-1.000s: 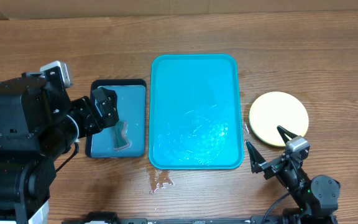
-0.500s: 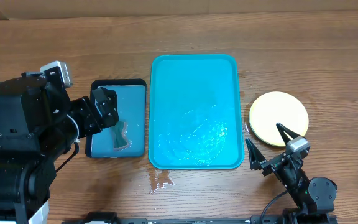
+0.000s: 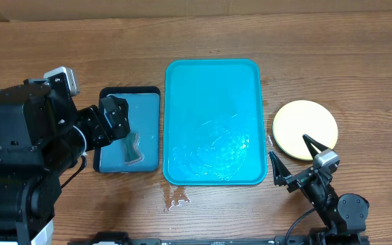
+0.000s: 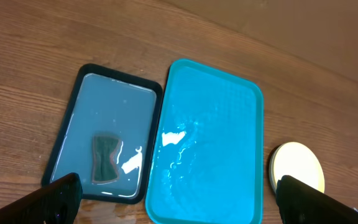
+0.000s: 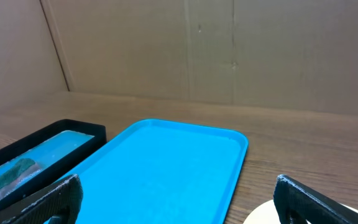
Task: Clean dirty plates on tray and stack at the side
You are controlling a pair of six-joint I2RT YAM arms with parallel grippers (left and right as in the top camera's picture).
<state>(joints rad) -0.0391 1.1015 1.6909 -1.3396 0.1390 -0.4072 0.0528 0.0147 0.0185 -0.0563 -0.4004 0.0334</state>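
The teal tray (image 3: pixel 213 122) lies in the middle of the table, bare apart from a wet sheen; it also shows in the left wrist view (image 4: pixel 213 124) and the right wrist view (image 5: pixel 166 162). The plates (image 3: pixel 305 129) sit in one pale yellow-green pile on the table right of the tray, also seen in the left wrist view (image 4: pixel 297 168) and at the bottom edge of the right wrist view (image 5: pixel 263 216). My left gripper (image 3: pixel 114 114) is open and empty above the small tray (image 4: pixel 182 205). My right gripper (image 3: pixel 295 160) is open and empty, in front of the plates (image 5: pixel 179 202).
A smaller black-rimmed blue tray (image 3: pixel 129 129) holding water and a dark sponge (image 3: pixel 131 148) lies left of the teal tray. A small puddle (image 3: pixel 175 199) wets the table by the teal tray's front left corner. Cardboard walls stand behind the table.
The right arm has shifted very slightly. Nothing else has moved.
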